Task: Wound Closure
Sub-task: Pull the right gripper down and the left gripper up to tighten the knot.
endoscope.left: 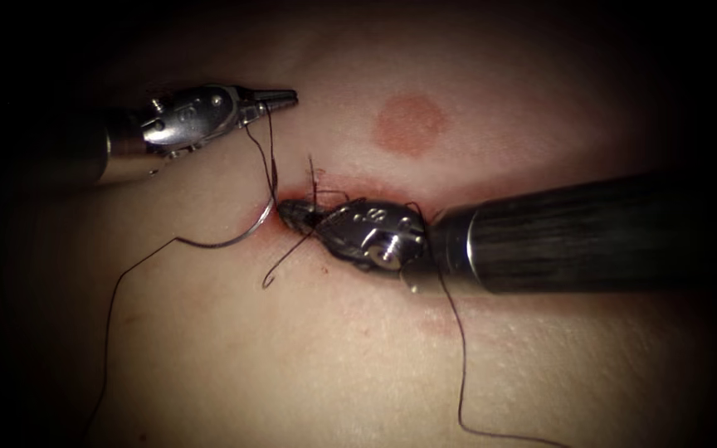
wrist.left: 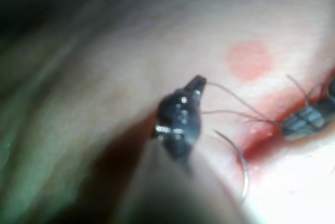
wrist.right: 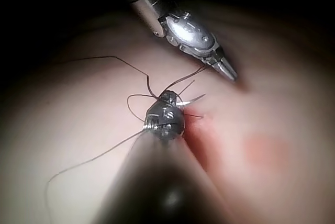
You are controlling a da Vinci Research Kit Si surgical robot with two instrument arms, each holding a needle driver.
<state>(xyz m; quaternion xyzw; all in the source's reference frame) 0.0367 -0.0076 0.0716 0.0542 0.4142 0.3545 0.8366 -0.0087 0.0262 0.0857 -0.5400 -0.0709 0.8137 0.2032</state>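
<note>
Steel curved needle (endoscope.left: 238,236) lies left of cut; left tool (endoscope.left: 280,98) pinches thread (endoscope.left: 269,141) | right tool (endoscope.left: 296,214) grip: cannot tell

The left tool (endoscope.left: 280,97) and right tool (endoscope.left: 299,214) look like polished, glossy metal that catches bright glints. The right tool's shaft (endoscope.left: 574,232) is dark and matt with a faint streaked grain. The tissue (endoscope.left: 309,348) appears soft, pale and slightly moist. The needle (endoscope.left: 246,232) is thin shiny metal, the thread (endoscope.left: 461,365) fine, dark and dull.
</note>
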